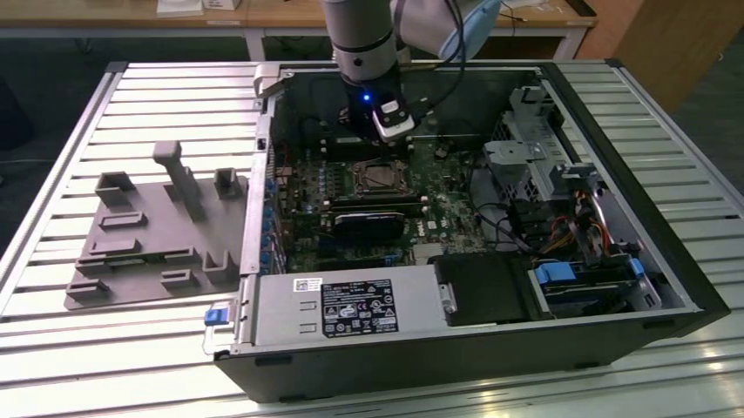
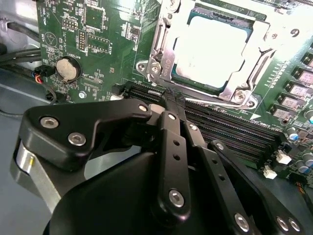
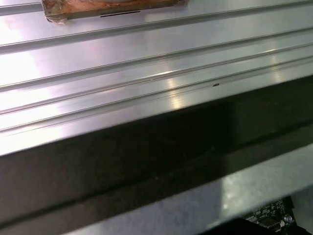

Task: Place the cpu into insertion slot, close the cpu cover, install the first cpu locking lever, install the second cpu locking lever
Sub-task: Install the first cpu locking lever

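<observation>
The slatted metal counter (image 1: 82, 348) carries an open computer case (image 1: 465, 366) lying on its side, with a grey fixture plate (image 1: 152, 252) on the counter beside it on the exterior view's left. Inside the case the green motherboard (image 2: 98, 44) lies flat, and the arm reaches down into it from above.

In the second wrist view the gripper (image 2: 172, 100) hangs just short of the socket, its jaws drawn together into one narrow tip and holding nothing, over the long black memory slots (image 2: 220, 129).

The insertion slot (image 1: 379, 177) sits near the middle of the board. The cpu (image 2: 210, 49) already lies in it, its pale metal top showing through the window of the cpu cover (image 2: 166, 44), which appears folded down flat over the chip (so the work looks to be at the levers). A locking lever (image 2: 157, 54) runs along the socket's edge nearest the tip.

To do this well, the closed tip should meet the thin lever squarely on its bare end, press it down and then sideways under its catch, and stay clear of the memory slots and small board parts.
</observation>
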